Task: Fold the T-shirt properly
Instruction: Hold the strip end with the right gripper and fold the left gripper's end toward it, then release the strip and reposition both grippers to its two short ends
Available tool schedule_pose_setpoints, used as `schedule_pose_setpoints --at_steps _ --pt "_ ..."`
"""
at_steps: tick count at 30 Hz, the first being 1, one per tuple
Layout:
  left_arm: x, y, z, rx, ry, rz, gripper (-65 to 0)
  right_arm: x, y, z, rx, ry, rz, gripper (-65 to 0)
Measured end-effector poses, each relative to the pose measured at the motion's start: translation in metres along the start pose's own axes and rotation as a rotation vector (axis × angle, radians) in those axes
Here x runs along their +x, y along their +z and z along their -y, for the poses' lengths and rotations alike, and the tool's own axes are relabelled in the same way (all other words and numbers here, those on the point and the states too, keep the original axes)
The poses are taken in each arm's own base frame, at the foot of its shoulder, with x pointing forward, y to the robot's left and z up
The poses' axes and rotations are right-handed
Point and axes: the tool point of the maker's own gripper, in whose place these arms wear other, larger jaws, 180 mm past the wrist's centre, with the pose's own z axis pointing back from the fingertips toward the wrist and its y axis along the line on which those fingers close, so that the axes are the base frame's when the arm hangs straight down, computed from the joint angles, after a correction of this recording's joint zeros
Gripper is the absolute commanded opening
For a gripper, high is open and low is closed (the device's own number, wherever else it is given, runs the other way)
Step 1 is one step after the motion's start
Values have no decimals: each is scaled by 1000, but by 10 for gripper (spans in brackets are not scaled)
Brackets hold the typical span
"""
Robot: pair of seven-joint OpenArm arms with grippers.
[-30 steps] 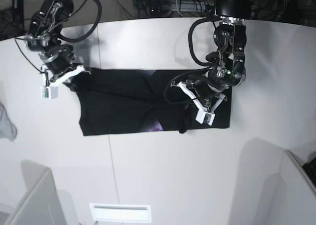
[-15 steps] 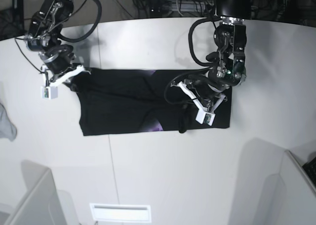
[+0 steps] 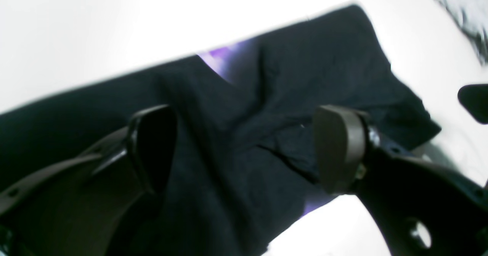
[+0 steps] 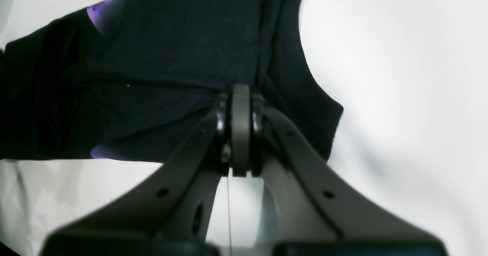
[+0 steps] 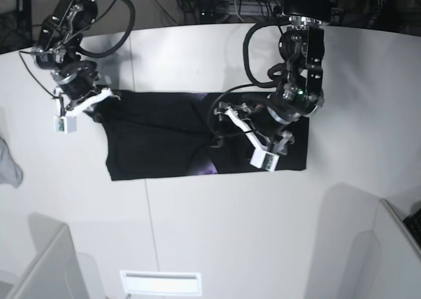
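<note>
T-shirt (image 5: 164,144) lies flat on the bench (image 5: 217,233) as a wide black band, plain side up, slivers of purple print showing at a fold. Right claw (image 4: 241,128) is clamped on the shirt at its end corner; the wrist view shows the pads pressed together with cloth bunched between them. Left claw (image 3: 244,149) has its jaws wide apart, rising quickly off the other half, nothing gripped; the cloth under it is rumpled, with a loose fold edge between the pads. The step looks like letting go of the folded part and backing the left claw away. To do it well: drop the left claw onto that loose edge and catch every layer, not just the top one, before closing. Keep the right grip firm. Risk: a snag on the open claw peels the fold open and exposes the print.
</note>
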Motion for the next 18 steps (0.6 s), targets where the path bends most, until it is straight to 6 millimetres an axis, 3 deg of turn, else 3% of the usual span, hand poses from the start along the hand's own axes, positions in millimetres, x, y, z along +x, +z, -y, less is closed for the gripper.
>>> schedule_pose_setpoints --at_steps 2,3,5,7,9,11,12,14,18 --pt "5 26 -34 95 40 52 -120 1 -3 0 3 11 -48 -650" --pt "3 42 -58 170 67 66 -120 5 -3 1 2 24 -58 -606" --pt "-10 69 -101 303 115 56 -150 14 -6 6 -5 37 -71 -443" --pt "-19 93 -133 397 127 46 -267 18 -14 9 -3 36 -111 -269" --pt "-21 105 -149 431 120 42 -423 24 -20 11 7 37 -127 -173" --pt "-27 118 -169 468 122 29 -609 31 -30 17 9 28 -141 -147" --pt "-32 125 -179 497 131 18 -650 32 -35 20 13 15 -152 -149" --pt "-45 141 -202 566 156 -12 -650 32 -47 24 29 -12 -172 -149" --pt "-62 160 -228 640 246 -10 -650 20 -68 39 40 -79 -257 -149"
